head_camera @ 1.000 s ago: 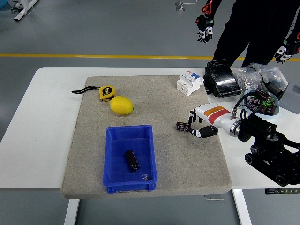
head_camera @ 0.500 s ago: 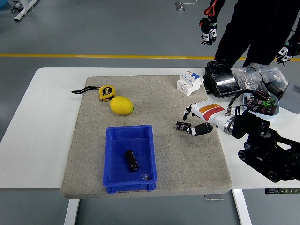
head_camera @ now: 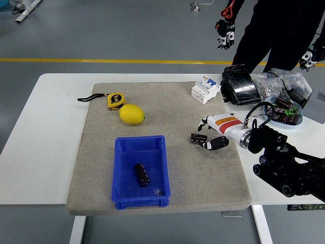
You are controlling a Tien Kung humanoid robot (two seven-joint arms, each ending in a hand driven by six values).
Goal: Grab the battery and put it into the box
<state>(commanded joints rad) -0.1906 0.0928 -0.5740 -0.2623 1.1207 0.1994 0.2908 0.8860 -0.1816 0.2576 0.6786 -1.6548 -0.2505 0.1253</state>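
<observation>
The battery (head_camera: 198,138) is a short, dark cylinder lying on its side on the grey mat (head_camera: 167,101), a little right of the mat's middle. The right hand (head_camera: 212,133), white with an orange band and black fingers, comes in from about four o'clock and sits right against it, thumb at its right end, the other fingers open above it. From here I cannot tell whether the thumb truly touches it. It looks to be resting on the mat.

At about eight o'clock from the battery stands the blue box (head_camera: 140,172), well apart from it, with another dark cylinder (head_camera: 142,174) already lying inside. A lemon (head_camera: 132,114) and a yellow tape measure (head_camera: 115,100) lie toward ten o'clock. A white circuit breaker (head_camera: 205,89), a black packet (head_camera: 239,85) and a bowl of parts (head_camera: 285,111) sit toward one and two o'clock.

Compared with half a second ago, the right hand has slid a touch lower and nearer the battery, and the arm behind it has dropped toward the table's (head_camera: 45,127) near edge. The battery itself has hardly shifted. The person (head_camera: 274,30) in black at the far side stands about as before, one gloved hand (head_camera: 224,27) hanging clear of the table.
</observation>
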